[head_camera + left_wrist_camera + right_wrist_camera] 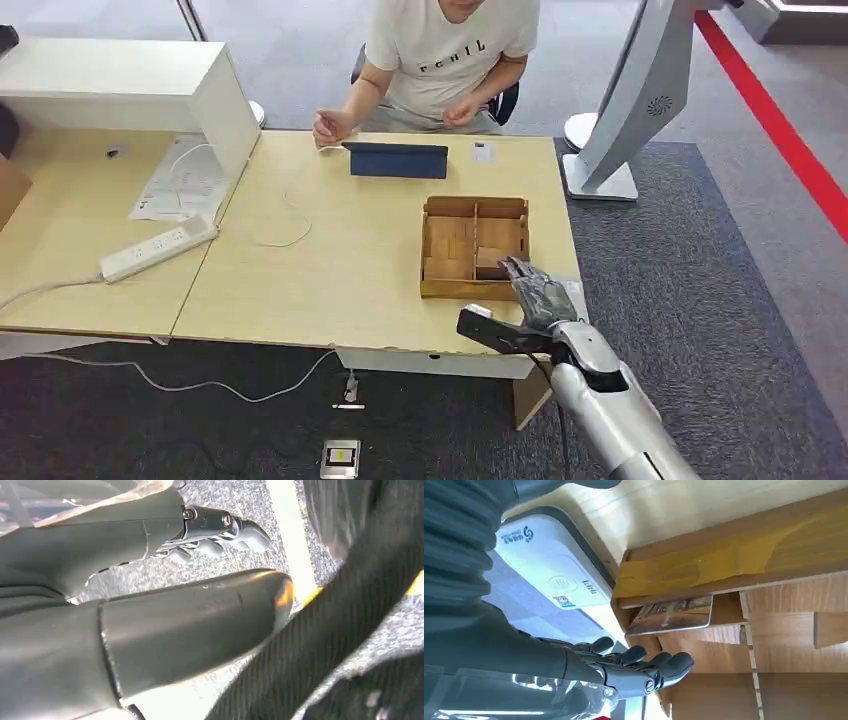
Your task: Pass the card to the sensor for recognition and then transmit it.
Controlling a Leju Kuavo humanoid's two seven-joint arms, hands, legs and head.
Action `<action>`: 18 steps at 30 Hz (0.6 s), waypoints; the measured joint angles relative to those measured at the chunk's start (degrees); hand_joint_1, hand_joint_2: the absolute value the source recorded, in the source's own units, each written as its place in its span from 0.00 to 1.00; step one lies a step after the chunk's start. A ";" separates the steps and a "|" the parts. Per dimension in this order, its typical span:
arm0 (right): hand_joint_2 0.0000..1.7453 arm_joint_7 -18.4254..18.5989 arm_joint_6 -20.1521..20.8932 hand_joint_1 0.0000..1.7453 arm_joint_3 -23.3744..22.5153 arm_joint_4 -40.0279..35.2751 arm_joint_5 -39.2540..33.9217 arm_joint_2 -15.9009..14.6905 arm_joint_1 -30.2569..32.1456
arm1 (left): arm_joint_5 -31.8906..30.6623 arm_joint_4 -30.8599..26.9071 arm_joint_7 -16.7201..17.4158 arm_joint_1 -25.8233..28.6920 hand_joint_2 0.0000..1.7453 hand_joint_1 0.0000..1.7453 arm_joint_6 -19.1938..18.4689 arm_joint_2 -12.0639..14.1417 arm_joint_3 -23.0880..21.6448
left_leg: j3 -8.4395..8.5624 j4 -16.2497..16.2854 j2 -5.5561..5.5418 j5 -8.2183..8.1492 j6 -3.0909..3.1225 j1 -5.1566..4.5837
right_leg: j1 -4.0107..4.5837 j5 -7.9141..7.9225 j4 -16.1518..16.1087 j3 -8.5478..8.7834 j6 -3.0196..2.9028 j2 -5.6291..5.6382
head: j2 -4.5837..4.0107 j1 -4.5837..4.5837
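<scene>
A wooden divided box (450, 240) stands near the table's front right edge. In its near right compartment a card (671, 616) leans against the box wall (704, 565); the head view shows the card (491, 259) as a darker patch. Beside the box lies the white card sensor (549, 575), mostly hidden behind my right hand in the head view. My right hand (535, 295) hovers over the box's near right corner, fingers (649, 662) stretched out and holding nothing, a short way from the card. My left hand (200, 580) hangs over grey carpet with nothing in it.
A person sits at the far side with hands near a dark blue tablet (398, 160) and a small white card (483, 152). A power strip (158, 248), papers and a white cabinet (130, 85) are on the left. A white stand base (600, 180) is beyond the table's right end.
</scene>
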 joint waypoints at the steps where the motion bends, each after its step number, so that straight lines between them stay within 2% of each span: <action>1: 1.00 -0.11 0.00 0.00 0.00 -0.35 0.24 0.04 -0.03 | 0.44 0.00 0.31 0.00 0.00 0.00 -0.07 0.00 0.59 | 0.00 0.00 0.01 0.00 0.00 0.00 | 0.00 0.00 0.00 0.00 0.00 0.00 | 0.00 0.00; 10: 1.00 -0.33 0.15 0.00 0.00 -1.97 1.68 0.59 -1.04 | 3.21 0.00 2.01 -0.01 0.00 0.00 -1.22 -0.04 4.65 | -0.01 0.00 -0.01 0.00 0.00 0.00 | 0.00 0.00 -0.01 0.00 0.00 0.00 | 0.00 0.00; 14: 1.00 -0.37 0.15 0.00 0.00 -1.92 2.01 0.63 -1.07 | 1.88 0.00 1.38 0.01 0.00 0.00 -2.01 -0.02 5.22 | -0.01 0.00 0.00 0.00 0.00 0.00 | 0.00 0.00 -0.01 -0.01 0.00 0.00 | 0.00 0.00; 18: 1.00 -0.37 0.15 0.00 0.00 -1.88 2.05 0.50 -0.87 | 3.41 0.00 3.04 0.02 0.00 0.00 -2.21 -0.04 6.49 | -0.01 0.00 0.00 0.00 0.00 0.00 | 0.00 0.00 -0.01 -0.01 0.00 0.00 | 0.00 0.00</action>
